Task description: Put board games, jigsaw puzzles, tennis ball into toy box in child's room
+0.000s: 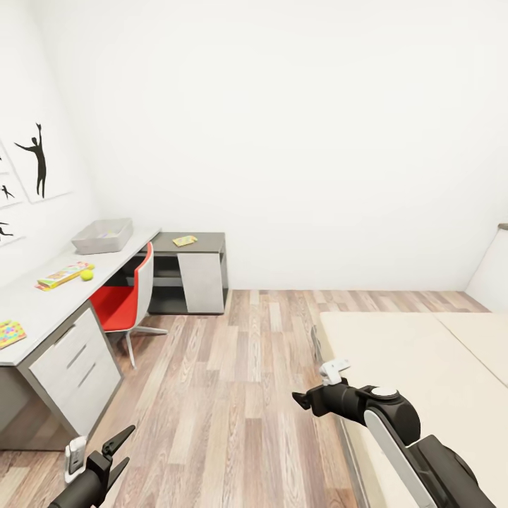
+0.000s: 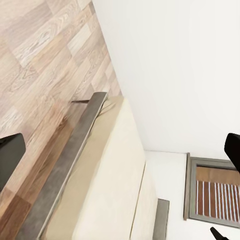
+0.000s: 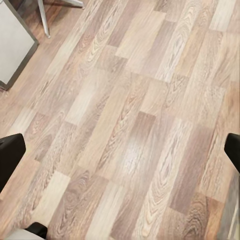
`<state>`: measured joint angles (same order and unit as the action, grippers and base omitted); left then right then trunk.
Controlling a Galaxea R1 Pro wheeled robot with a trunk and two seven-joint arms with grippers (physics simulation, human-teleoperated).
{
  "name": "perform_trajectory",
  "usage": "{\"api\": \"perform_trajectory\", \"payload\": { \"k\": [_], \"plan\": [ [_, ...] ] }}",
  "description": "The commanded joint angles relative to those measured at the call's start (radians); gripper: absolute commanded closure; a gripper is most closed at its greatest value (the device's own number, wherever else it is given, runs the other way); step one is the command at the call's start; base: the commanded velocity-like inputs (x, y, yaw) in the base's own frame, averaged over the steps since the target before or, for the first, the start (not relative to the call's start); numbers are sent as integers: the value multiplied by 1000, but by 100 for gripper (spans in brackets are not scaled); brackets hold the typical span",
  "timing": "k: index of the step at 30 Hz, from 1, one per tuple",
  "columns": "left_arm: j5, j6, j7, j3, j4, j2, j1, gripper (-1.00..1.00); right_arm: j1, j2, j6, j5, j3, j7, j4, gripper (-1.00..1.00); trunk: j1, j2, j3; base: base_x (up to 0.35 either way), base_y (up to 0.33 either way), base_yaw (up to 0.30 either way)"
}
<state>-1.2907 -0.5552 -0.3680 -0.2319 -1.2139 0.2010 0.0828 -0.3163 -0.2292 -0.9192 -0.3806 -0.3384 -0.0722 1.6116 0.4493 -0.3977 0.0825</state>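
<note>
both the left gripper (image 1: 116, 451) and right gripper (image 1: 310, 398) hang open, empty, above the wood floor (image 1: 233, 395).

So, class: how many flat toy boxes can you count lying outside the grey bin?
3: one beside the tennis ball on the table, one at the table's near edge, one on the dark cabinet. Others may be hidden.

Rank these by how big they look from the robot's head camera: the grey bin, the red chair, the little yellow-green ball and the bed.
1. The bed, though it is nearest the camera.
2. The red chair.
3. The toy box, farther away, so shown smaller.
4. The tennis ball, clearly the smallest.
</note>
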Motion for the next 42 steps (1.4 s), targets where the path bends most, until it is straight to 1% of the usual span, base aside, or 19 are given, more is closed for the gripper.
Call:
{"api": "perform_trajectory", "payload": {
  "k": [1,8,13,14,19,23,27,42],
  "plan": [
    [-7,-8,1,-1,-1,0,0,-100,-1,-1,-4,8,-1,-8,0,-100,1,-2,2,0,-171,1],
    [-7,-8,3,-2,-1,0,0,-100,-1,-2,-5,6,5,-8,-4,-100,1,-2,2,0,-223,0],
    [-7,-8,5,-1,-1,0,0,-100,-1,-3,-6,4,35,-8,-6,-100,1,-2,2,0,-256,0],
    [-7,-8,6,-1,-1,0,0,-100,-1,-4,-6,4,49,-9,-7,-100,1,-2,2,0,-265,0],
    [-7,-8,7,-1,-1,0,0,-100,-2,-2,-6,2,74,-9,-7,-100,1,-2,2,0,-267,-1],
    [-7,-8,4,-2,-1,0,0,-100,-3,3,-8,2,77,-8,-7,-100,1,-2,2,0,-242,-65],
    [-7,-8,3,-2,-1,0,0,-100,-3,2,-8,2,78,-8,-7,-100,1,-2,2,0,-133,-56],
    [-7,-8,3,-3,0,0,0,-100,-3,1,-9,2,77,-8,-7,-100,1,-2,2,0,-29,-12]
  ]
}}
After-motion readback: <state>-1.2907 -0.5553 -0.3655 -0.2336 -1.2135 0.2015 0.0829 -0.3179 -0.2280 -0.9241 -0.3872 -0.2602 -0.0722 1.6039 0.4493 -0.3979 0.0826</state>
